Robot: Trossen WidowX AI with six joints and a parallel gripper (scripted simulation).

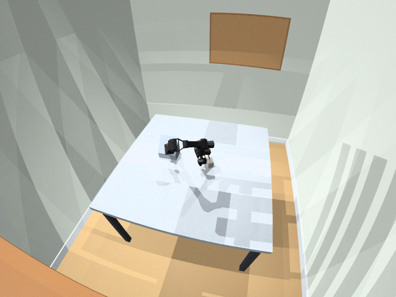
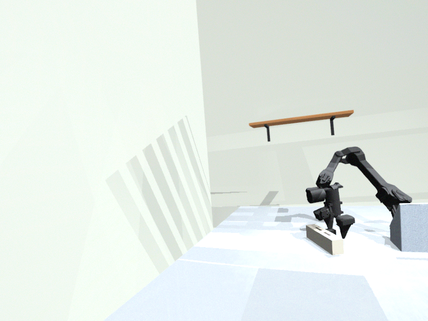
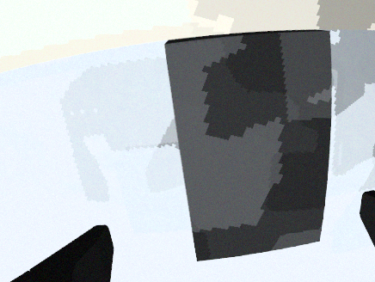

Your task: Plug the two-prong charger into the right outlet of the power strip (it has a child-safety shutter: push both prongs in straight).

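Observation:
The charger (image 3: 241, 180) is a dark grey block on the table in the wrist view, wide at the top and narrower below. A dark piece between the fingertips in the exterior camera looks like it. My gripper (image 3: 242, 223) (image 2: 336, 231) is open and low over the table. Its fingers stand on either side of the charger, well apart from it, and hold nothing. The beige power strip (image 1: 210, 163) (image 2: 321, 240) (image 3: 267, 13) lies beside the gripper, with dark slots in its top. Its edge crosses the top of the wrist view. The prongs do not show.
The white table (image 1: 143, 194) (image 2: 214, 290) carries the strip and a grey-blue block (image 1: 164, 145) (image 2: 415, 228) by the arm's base. The black arm arches from there to the gripper. A wall shelf (image 2: 300, 119) is far behind. Patchy shadows cross the table.

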